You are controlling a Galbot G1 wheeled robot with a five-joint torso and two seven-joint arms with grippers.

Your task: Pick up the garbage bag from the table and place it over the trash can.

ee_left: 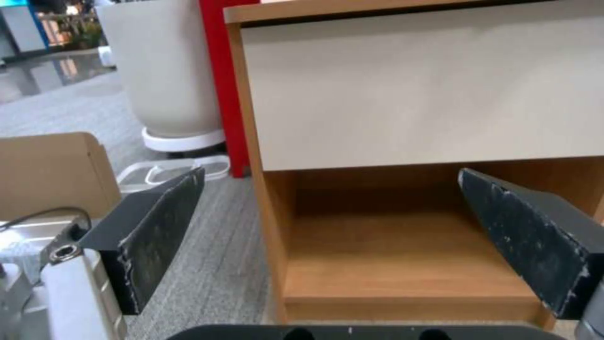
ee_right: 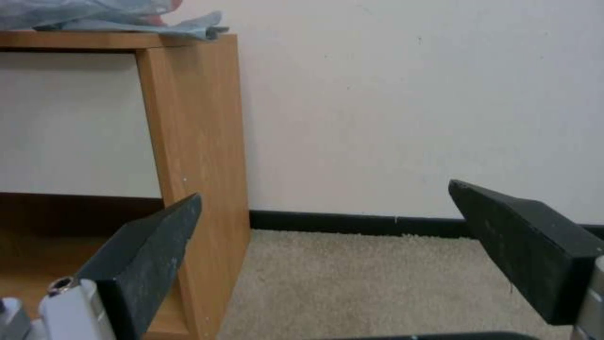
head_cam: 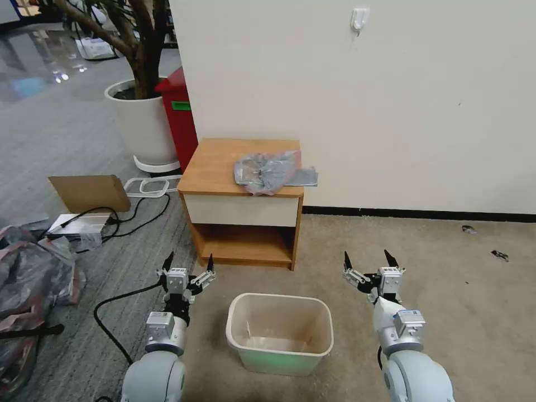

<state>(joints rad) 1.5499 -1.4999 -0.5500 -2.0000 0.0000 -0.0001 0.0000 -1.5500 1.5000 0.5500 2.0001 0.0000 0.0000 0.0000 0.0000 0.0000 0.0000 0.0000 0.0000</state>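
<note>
A: Item one, the garbage bag (head_cam: 272,172)?

B: Crumpled grey translucent plastic with a pinkish edge, lying on the front right part of the counter (head_cam: 215,164), one flat flap hanging past the right edge toward the wall (head_cam: 391,100). The right wrist view catches that flap at the counter's corner.

A: Item two, the trash can (head_cam: 280,333)?

B: Cream, rectangular, greenish at the base, upright on the carpet (head_cam: 446,268) just in front of the counter's lower shelf (head_cam: 243,245). Nothing lines it.

A: Left gripper (head_cam: 189,262)?

B: Low, left of the trash can, in front of the counter's left corner. Fingers (ee_left: 157,231) spread wide, holding nothing (the left wrist view looks between them into the shelf and up at the white drawer front (ee_left: 428,89)).

A: Right gripper (head_cam: 368,258)?

B: Low, right of the trash can, off the counter's right side. Fingers (ee_right: 145,264) likewise spread, holding nothing.

A: Surroundings?

B: Big white plant pot (head_cam: 139,123) and red bin (head_cam: 180,120) behind the counter's left; heap of grey-pink bags (head_cam: 30,279) on the floor at far left.
</note>
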